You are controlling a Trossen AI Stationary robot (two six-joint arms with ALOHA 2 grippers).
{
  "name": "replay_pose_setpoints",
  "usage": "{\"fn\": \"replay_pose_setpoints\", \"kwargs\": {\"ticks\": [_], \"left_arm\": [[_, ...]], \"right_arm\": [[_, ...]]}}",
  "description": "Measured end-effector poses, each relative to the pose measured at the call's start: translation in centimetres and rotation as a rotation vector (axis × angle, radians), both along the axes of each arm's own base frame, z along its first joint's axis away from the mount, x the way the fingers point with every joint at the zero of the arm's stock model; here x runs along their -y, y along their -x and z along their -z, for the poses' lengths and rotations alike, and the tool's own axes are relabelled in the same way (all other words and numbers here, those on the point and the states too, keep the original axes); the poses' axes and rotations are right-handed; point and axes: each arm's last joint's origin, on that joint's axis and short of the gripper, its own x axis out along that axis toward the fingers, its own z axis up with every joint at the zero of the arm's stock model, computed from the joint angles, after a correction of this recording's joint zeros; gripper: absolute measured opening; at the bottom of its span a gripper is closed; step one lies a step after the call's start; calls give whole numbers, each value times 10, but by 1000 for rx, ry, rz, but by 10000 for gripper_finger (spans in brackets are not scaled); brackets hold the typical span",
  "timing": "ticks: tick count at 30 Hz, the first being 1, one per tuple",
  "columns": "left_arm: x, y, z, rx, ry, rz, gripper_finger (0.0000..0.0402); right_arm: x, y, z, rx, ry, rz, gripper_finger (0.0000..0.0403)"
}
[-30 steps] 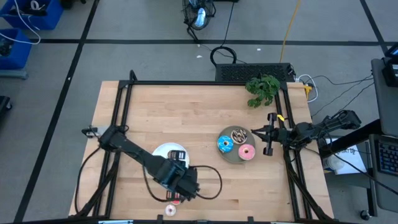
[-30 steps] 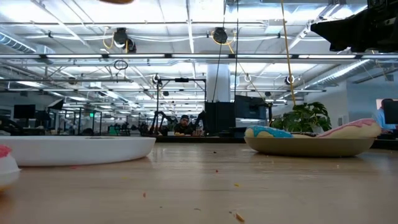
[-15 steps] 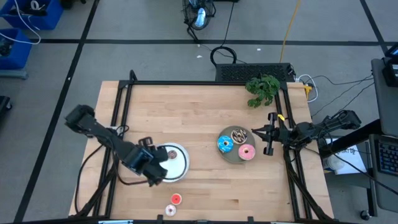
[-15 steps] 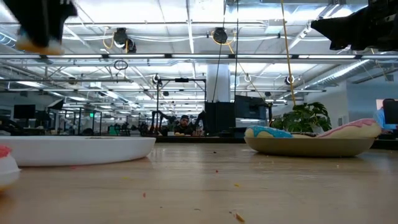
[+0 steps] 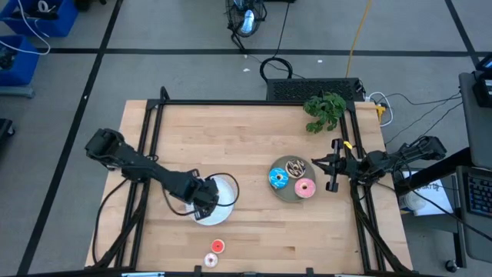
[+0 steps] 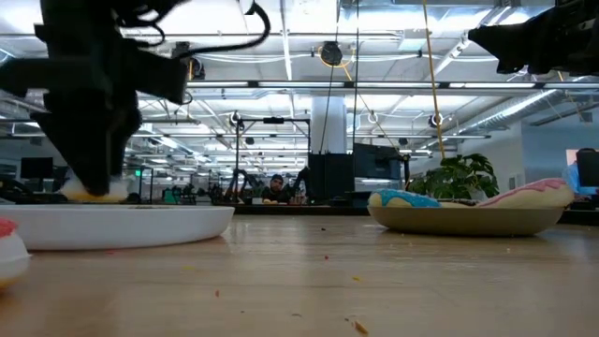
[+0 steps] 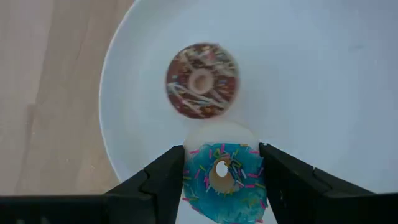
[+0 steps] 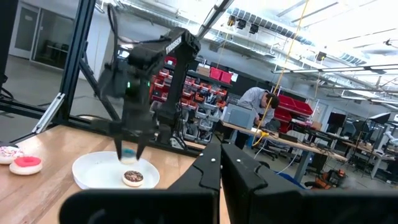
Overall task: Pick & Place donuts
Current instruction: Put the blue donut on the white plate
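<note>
**Left tool held a blue donut over the white plate**

The left tool (image 5: 206, 201) hung low over the white plate (image 5: 224, 188), toward seven o'clock on the tabletop (image 5: 246, 138) as seen from above. Its two fingers (image 7: 163, 180) were clamped on either side of a small blue donut (image 7: 222, 180) with coloured sprinkles, gripping it by the outer edge just above the plate's surface. Whether the ring touched the plate, I could not tell. A small brown donut (image 7: 201, 79) with pale icing stripes lay flat on the same plate, just beside the held ring but apart from it.

Off the plate, toward six o'clock at the tabletop's near edge, a tiny red donut (image 5: 217, 246) and a tiny whitish-pink donut (image 5: 210, 261) lay close together on the bare wood.

Right of centre sat a grey plate (image 5: 283, 190) carrying three larger rings: a blue donut (image 5: 277, 179), a pink donut (image 5: 304, 188) and a sprinkled dark brown donut (image 5: 294, 166), crowded together.

The right tool (image 5: 332, 165) waited at three o'clock, just beside the grey plate, its fingers pressed together on nothing. A green plant (image 5: 324, 111) stood toward one o'clock. Beyond the tabletop a person (image 8: 256, 101) bent over a bench.
</note>
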Motion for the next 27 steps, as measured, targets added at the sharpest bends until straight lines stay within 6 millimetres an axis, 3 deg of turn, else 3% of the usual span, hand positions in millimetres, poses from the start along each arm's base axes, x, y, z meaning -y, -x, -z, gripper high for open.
{"fn": "replay_pose_setpoints", "kwargs": {"ticks": [10,19,27], "left_arm": [[-3,-11,33,-131,-1,27,202],[1,-13,35,-107,7,116,207],[1,-12,25,-64,23,80,280]], "right_arm": [[0,0,0,0,3,1,0],[0,0,0,0,3,1,0],[0,0,0,0,2,1,0]]}}
